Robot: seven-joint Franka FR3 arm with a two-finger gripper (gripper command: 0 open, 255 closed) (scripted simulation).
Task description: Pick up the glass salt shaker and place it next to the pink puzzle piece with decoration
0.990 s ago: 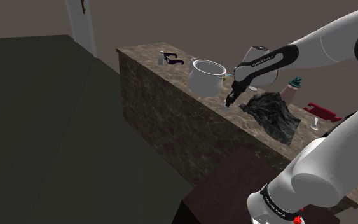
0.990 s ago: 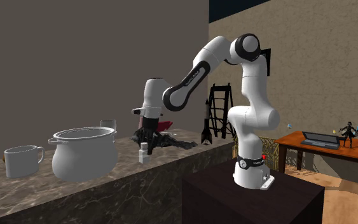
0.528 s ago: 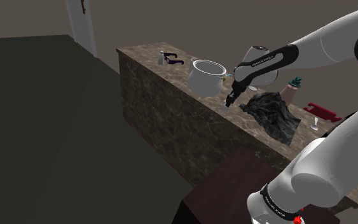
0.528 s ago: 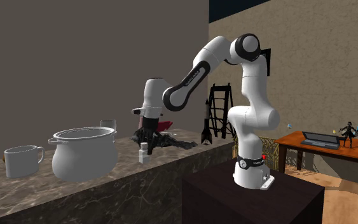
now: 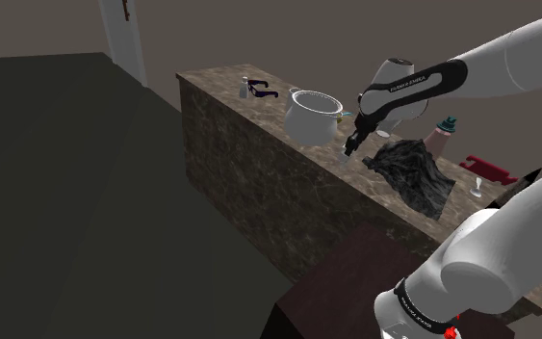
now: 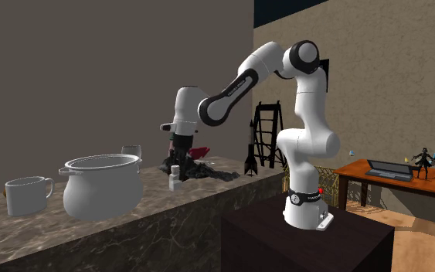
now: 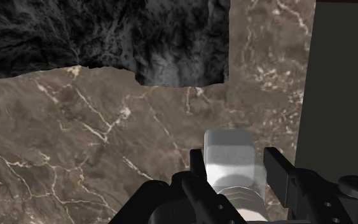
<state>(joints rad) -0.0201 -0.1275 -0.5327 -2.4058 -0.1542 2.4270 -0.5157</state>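
Note:
The salt shaker [image 7: 230, 153], a pale clear block with a ribbed cap, sits between my two black fingers, and my gripper [image 7: 234, 167] is shut on it. In the second exterior view the shaker [image 6: 175, 177] hangs just above the marble counter [image 6: 208, 202], under the gripper [image 6: 178, 161]. From the shoulder camera the gripper [image 5: 350, 149] is over the counter's front edge, between the pot and the black cloth. A dark red flat piece [image 5: 488, 169] lies beyond the cloth, toward the shoulder view's right.
A white pot [image 5: 312, 114] stands close on the gripper's left in the shoulder view. The crumpled black cloth [image 5: 415, 171] lies to its right. A teal-capped bottle [image 5: 444, 135] and a small glass [image 5: 475, 185] stand near the red piece. A mug [image 6: 26, 195] sits past the pot.
The gripper has risen a little with the shaker in it, so the shaker now hangs off the counter. The forearm has lifted too.

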